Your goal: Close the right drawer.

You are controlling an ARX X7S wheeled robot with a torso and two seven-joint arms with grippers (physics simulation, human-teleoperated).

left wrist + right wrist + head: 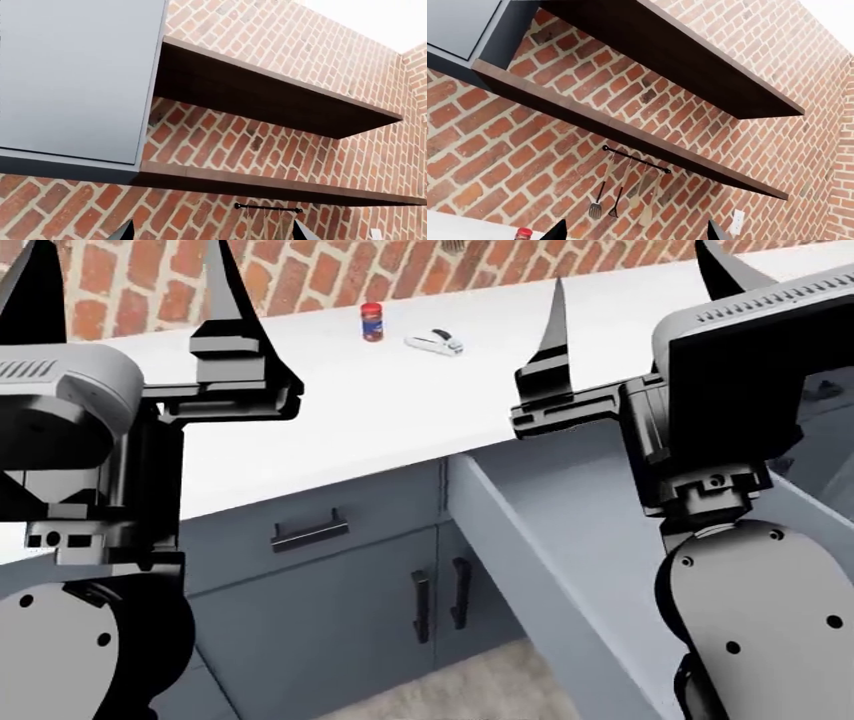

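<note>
The right drawer (561, 530) is seen pulled far out from under the desk (347, 410), at the right of the scene; closing is judged not begun. Both pincers are raised above the desk, fingers pointing upward: left pincer (134, 285) spread wide, right pincer (638, 290) likewise wide, nothing held. No contact with the drawer is made; the whole push remains.

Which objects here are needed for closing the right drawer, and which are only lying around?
Needed: open slate blue-grey drawer with grey inside; right tool.
Lying about: small red-capped jar; small white object on the counter; hanging utensils.
</note>
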